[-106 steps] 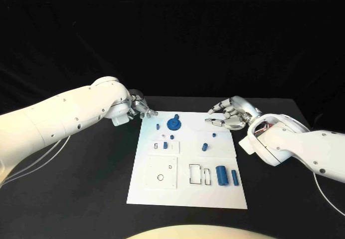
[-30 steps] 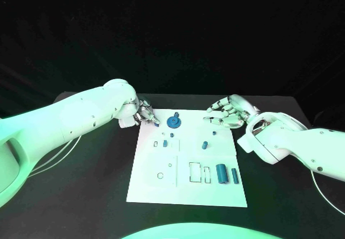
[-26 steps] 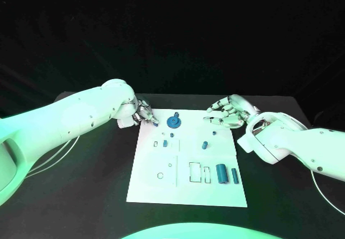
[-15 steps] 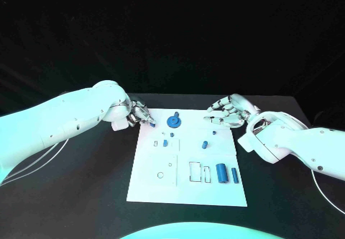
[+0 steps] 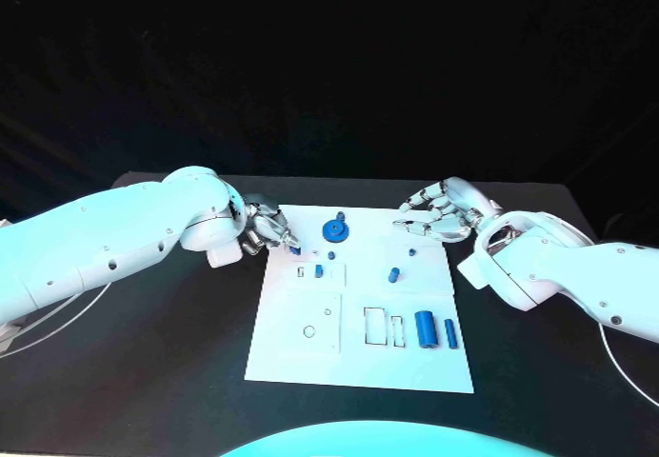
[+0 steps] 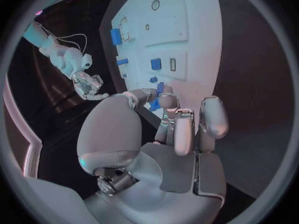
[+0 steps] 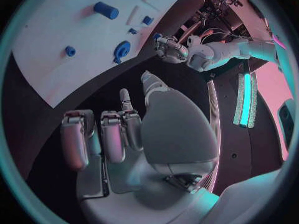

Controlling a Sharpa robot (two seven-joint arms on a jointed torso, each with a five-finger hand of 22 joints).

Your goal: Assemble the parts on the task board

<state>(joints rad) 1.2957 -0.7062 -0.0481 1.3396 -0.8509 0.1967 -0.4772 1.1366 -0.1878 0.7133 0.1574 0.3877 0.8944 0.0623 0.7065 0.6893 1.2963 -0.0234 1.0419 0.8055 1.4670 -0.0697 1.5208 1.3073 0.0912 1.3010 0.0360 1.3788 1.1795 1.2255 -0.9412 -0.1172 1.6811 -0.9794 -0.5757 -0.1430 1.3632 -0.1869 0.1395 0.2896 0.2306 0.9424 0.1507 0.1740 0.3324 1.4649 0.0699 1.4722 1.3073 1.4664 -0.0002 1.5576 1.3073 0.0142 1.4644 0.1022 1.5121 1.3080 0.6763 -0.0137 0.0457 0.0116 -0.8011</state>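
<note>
The white task board [image 5: 360, 357] lies mid-table. My left hand [image 5: 261, 231] is at its far left edge and pinches a small blue part [image 5: 294, 249] between thumb and finger; the left wrist view shows the blue part [image 6: 156, 99] at the fingertips, just above the board [image 6: 193, 40]. My right hand [image 5: 437, 213] hovers off the board's far right corner, fingers loosely bent and holding nothing. A round blue gear-like part [image 5: 334, 230] stands at the far middle. Small blue pegs [image 5: 393, 276] sit mid-board. A blue cylinder [image 5: 425, 329] and a thinner one [image 5: 449, 332] lie near right.
The board has several outlined slots [image 5: 375, 325] and a small ring mark [image 5: 309, 331]. Black table [image 5: 151, 352] surrounds the board. In the right wrist view, my right hand [image 7: 118, 134] faces the gear [image 7: 121, 51] and my left hand [image 7: 169, 49] across the board [image 7: 50, 45].
My left hand has closed its fingertips on the small blue part at the board's far left edge and drawn slightly nearer. The right hand has hardly moved.
</note>
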